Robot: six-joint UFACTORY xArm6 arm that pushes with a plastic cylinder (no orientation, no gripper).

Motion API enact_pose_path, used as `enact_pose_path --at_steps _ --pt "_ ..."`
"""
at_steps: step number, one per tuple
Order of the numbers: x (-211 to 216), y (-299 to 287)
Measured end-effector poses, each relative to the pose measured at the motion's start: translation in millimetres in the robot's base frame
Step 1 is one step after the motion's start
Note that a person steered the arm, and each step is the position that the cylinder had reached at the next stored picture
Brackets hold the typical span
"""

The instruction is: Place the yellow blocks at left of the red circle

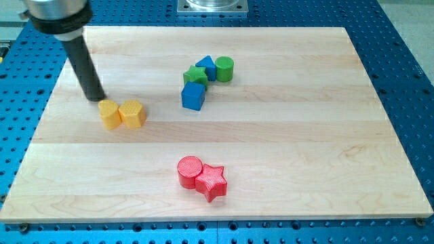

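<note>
A: Where does my tip (96, 99) sit?

B: At the view's left, on the wooden worktop (285, 135), just above and left of the yellow blocks. It looks to be touching or nearly touching the upper left edge of the nearer one; I cannot tell which.

A: And the end effector's state?

B: It is a plain dark rod, with no jaws that could be apart or together, and it clamps nothing.

A: The yellow blocks?

B: Two, side by side and touching. The right yellow block looks many-sided, perhaps a hexagon; the left yellow block has a rounded, heart-like outline, though I cannot be sure.

A: The red circle?

B: The red circle (190, 170) lies toward the view's bottom, near the middle, well apart from the yellow pair, which lies up and to its left. A red star (212, 181) touches its right side.

A: Anything else?

B: A cluster near the view's top centre: a blue cube (193, 95), a green star-like block (195, 75) above it, a blue triangular block (206, 67) and a green cylinder (224, 68) at the right.
</note>
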State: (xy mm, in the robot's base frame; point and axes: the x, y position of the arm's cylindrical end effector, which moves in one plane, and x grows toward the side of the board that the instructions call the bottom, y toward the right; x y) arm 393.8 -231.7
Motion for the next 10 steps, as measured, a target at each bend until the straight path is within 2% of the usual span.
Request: enact_pose_path --at_steps 1,4,5,6,8,10 --pt "-5.2 -21.6" --pt "-2.9 -34.6" --pt "10.9 -29.6" --pt "21.3 -0.7" --pt "76.9 65.5" --pt "155.1 130.3"
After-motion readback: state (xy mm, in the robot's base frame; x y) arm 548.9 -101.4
